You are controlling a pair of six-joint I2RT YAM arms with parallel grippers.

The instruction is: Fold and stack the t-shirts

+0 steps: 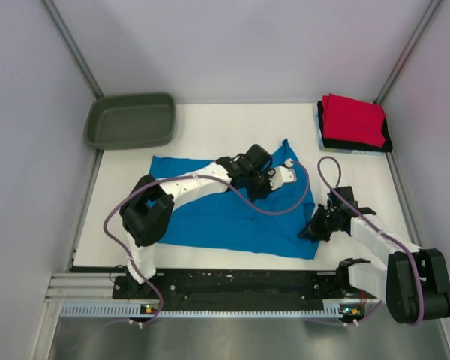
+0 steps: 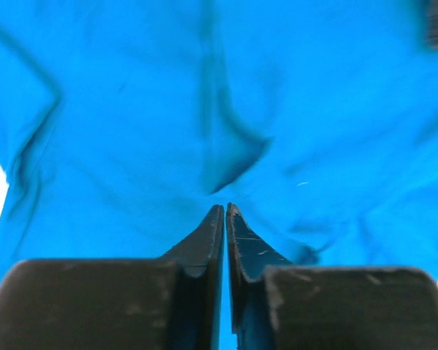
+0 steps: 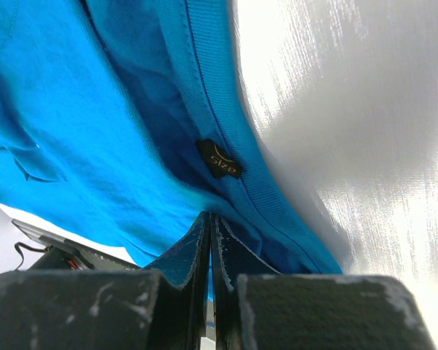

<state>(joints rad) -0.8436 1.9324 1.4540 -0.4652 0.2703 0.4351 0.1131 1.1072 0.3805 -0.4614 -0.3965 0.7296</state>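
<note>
The blue shirt (image 1: pixel 210 217) lies spread mid-worktop (image 1: pixel 232 127), well apart from the folded red-topped stack (image 1: pixel 352 118) at the far right corner. The left pincer (image 2: pixel 225 211) is closed and empty, moving above the shirt's far right part. The right pincer (image 3: pixel 209 219) is clamped on the shirt's near right edge, by its label.

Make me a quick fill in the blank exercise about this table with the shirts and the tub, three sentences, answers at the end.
1. The t-shirt spread out on the table is ____ in colour.
2. The top shirt of the folded stack in the far right corner is ____.
3. The olive tub stands in the table's far ____ corner.
Missing words: blue; red; left.
</note>
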